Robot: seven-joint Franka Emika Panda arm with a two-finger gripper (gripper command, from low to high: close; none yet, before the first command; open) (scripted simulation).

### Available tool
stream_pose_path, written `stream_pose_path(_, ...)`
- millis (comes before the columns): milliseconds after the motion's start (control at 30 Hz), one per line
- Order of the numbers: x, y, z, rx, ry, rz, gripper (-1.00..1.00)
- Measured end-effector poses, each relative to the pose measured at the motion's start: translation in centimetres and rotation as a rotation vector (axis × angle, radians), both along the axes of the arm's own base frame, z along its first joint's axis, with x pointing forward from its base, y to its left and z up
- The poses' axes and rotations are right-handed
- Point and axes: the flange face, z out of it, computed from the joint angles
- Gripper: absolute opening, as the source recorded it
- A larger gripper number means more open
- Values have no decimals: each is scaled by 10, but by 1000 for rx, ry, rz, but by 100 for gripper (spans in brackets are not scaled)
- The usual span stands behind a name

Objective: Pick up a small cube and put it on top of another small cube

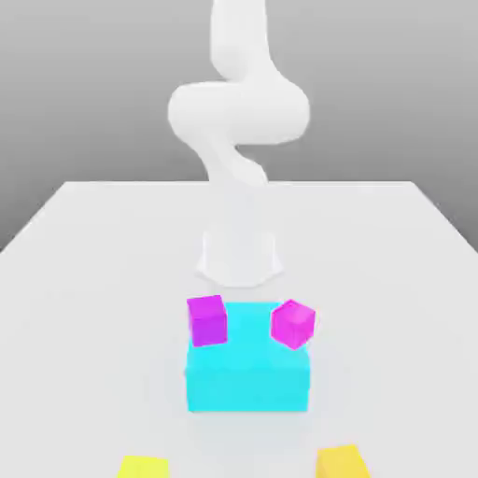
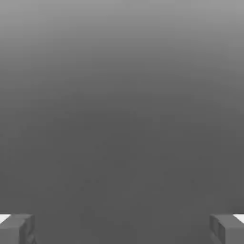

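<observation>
Two small magenta cubes rest on top of a larger cyan block [image 1: 247, 378] near the middle of the white table. One magenta cube [image 1: 207, 319] sits at the block's back corner on the exterior view's left. The other magenta cube [image 1: 293, 323] is tilted, at the back corner on the exterior view's right. Two yellow cubes [image 1: 143, 467] [image 1: 342, 463] lie at the table's front edge. The white arm [image 1: 238, 112] rises behind the block. In the hand view my gripper [image 2: 122, 231] is open, its grey fingertips [image 2: 16, 228] far apart with nothing between them, facing plain grey.
The arm's base [image 1: 239, 254] stands just behind the cyan block. The white table [image 1: 84, 280] stretches out on both sides of the block.
</observation>
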Motion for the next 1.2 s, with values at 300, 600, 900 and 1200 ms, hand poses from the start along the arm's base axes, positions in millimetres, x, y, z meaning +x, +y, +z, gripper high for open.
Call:
stream_pose_path(300, 96, 33, -133, -45, 232, 38, 0)
stream_pose_path(600, 141, 66, -270, -68, 432, 92, 0)
stream_pose_path(900, 137, 105, -451, -69, 682, 168, 0)
stream_pose_path(1200, 129, 114, -550, -64, 734, 186, -100)
